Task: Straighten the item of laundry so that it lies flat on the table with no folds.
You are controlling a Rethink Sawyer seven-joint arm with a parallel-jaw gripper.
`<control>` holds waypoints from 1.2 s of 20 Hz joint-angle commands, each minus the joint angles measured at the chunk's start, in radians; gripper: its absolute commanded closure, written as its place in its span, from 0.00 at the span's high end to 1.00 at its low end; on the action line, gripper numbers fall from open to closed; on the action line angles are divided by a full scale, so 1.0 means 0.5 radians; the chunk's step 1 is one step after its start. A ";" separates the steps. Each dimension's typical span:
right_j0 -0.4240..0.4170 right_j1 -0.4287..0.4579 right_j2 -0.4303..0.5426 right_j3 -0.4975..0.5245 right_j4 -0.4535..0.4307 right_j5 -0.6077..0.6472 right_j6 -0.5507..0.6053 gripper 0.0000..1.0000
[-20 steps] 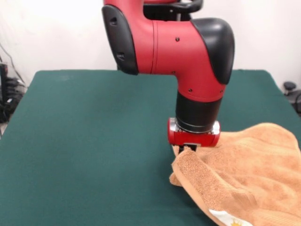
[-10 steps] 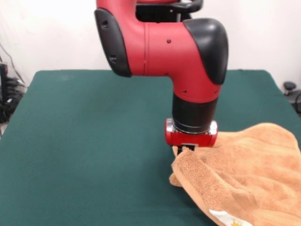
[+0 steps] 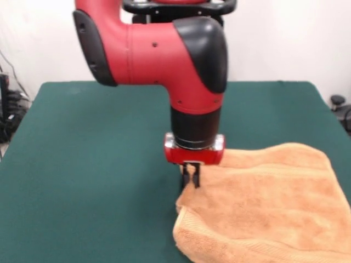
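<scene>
The item of laundry (image 3: pixel 269 203), an orange-tan terry towel, lies on the right part of the dark green table (image 3: pixel 93 164). Its near edge shows a thick rolled border at the lower left, and its right side runs out of the picture. My gripper (image 3: pixel 191 181) hangs straight down from the red wrist and is shut on the towel's left corner, which it holds a little above the felt. A shallow ridge runs across the towel's far edge.
The red and black arm (image 3: pixel 164 60) fills the upper middle of the front view. Cables and dark equipment (image 3: pixel 8 109) sit off the table's left edge, and a dark object (image 3: pixel 339 104) sits off the right edge.
The arm has swung left, dragging the held corner with it. The fold that lay doubled over the towel's near left has opened out, and the towel now lies wider and flatter.
</scene>
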 commanded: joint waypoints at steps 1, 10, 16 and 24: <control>-0.129 0.140 0.113 0.395 -0.318 0.012 -0.494 0.00; -0.211 0.100 0.169 0.527 -0.473 -0.043 -0.412 0.00; -0.219 0.047 0.148 0.619 -0.498 -0.029 -0.323 0.00; -0.215 -0.040 0.079 0.761 -0.468 0.037 -0.151 0.00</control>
